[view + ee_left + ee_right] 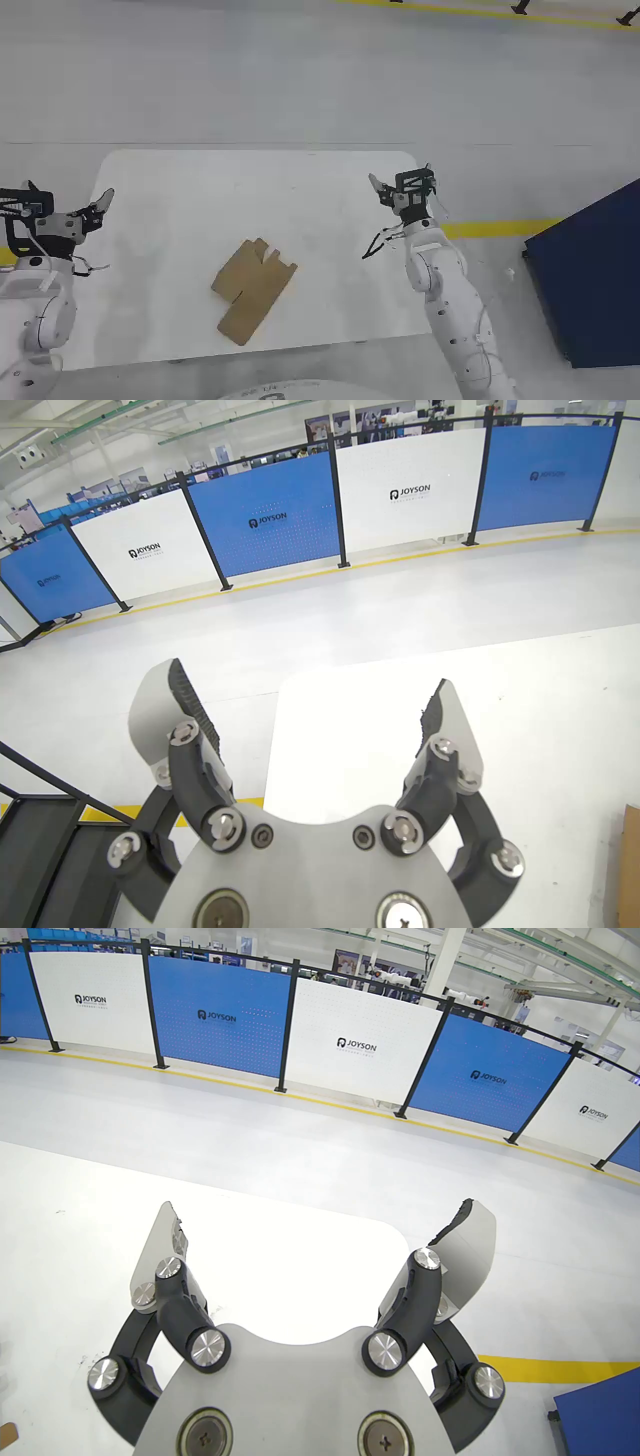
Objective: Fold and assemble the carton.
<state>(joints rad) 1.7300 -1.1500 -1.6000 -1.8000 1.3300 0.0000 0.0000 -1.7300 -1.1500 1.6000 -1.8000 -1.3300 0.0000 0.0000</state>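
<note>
Lying flat on the white rounded-corner table [200, 190], the brown cardboard carton [253, 288] is unfolded and rests toward the table's near edge, a little left of its middle; the carton's long axis runs slantwise from that near edge toward the table's far right corner, with its notched flaps at the farther end. The left gripper [307, 700] hangs at the table's left edge with its dark-padded metal fingers spread wide and nothing between them; the right gripper [320, 1218] hangs at the table's right edge, likewise wide open and empty. Both point toward the table's far side, so the carton lies behind and inward of each, well apart from both; it sits roughly between them, perhaps slightly nearer the right gripper. No fold has been made yet, as I judge it; whichever arm goes first must swing inward and back toward the table's near edge, then drop to meet the flat board.
</note>
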